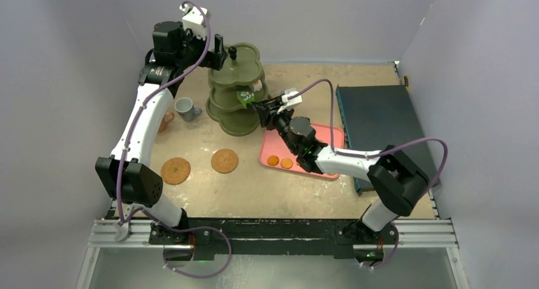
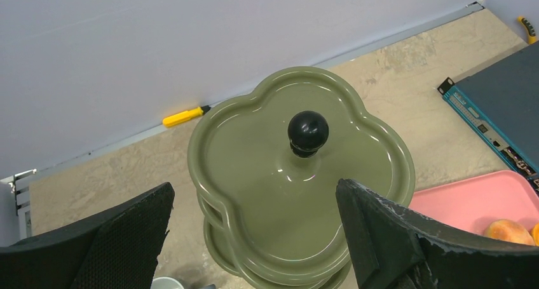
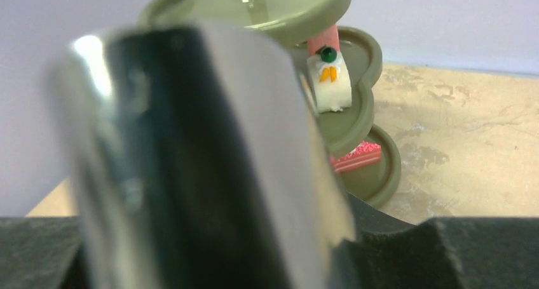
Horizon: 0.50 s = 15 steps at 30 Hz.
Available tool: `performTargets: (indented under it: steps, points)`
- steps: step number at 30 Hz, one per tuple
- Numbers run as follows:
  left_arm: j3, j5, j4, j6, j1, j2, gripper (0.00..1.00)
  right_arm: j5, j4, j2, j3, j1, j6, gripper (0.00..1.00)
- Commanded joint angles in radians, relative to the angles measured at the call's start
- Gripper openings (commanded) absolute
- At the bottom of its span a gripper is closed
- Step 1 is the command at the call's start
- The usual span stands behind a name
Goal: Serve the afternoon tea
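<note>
The olive three-tier stand stands at the back centre, with a white pastry on its middle tier and a pink one on the bottom tier. My left gripper hovers open above its top tier, around nothing. My right gripper is shut on shiny silver tongs, whose tips carry a green pastry at the middle tier's edge. Two orange pastries lie on the pink tray. A grey-blue cup and a half-hidden terracotta cup sit left of the stand. Two brown coasters lie nearer.
A dark blue flat box fills the right side beside the pink tray. A yellow-handled tool lies along the back wall. Grey walls close in the table on three sides.
</note>
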State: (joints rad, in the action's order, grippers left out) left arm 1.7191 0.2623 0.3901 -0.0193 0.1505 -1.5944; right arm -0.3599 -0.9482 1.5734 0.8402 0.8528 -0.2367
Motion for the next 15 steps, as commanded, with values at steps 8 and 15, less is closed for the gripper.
performTargets:
  steps: [8,15]
  points:
    - [0.017,0.007,-0.028,0.012,-0.011,0.025,0.99,-0.013,-0.080,0.082,0.139,0.006,0.050,0.42]
    - [0.004,0.009,-0.034,0.012,-0.012,0.027,0.99,-0.024,-0.089,0.043,0.109,0.006,0.065,0.41]
